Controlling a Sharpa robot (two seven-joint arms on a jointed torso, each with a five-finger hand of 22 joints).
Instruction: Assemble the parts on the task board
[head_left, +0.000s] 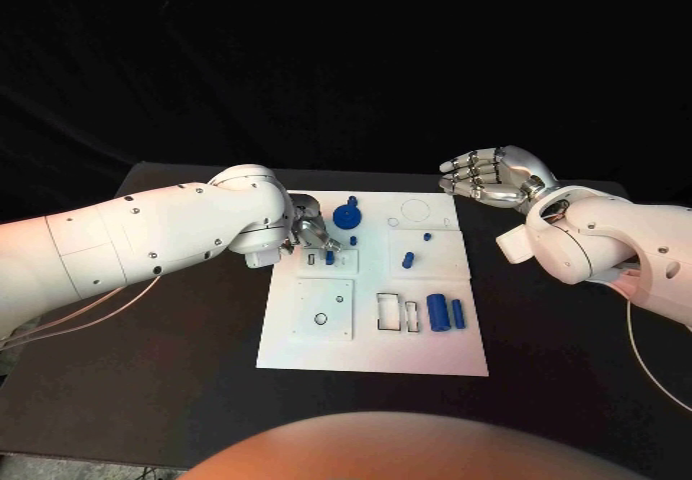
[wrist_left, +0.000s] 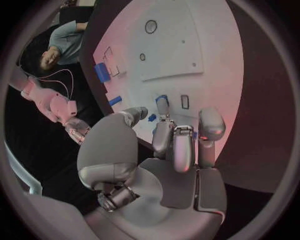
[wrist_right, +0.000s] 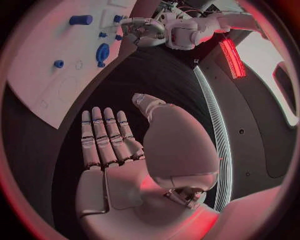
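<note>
Task board (head_left: 433, 350) mid-frame, blue parts (head_left: 437, 312) scattered across it. Right hand (head_left: 493, 176) upper right, fingers apart, empty. Left hand (head_left: 309, 237) over the board's upper left, fingertips at a small blue peg (head_left: 330, 257) — grip unclear; peg already in its slot.

Left robot hand (head_left: 310, 235) fingers curled down; right robot hand (head_left: 490, 176) open, empty.

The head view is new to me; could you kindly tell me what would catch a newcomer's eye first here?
First, the white task board in the middle of the black table, dotted with small blue parts. Next, the left hand, down at the board's far left area with its fingers beside a small blue piece. The right hand is held above the board's far right corner, fingers apart and holding nothing.
</note>
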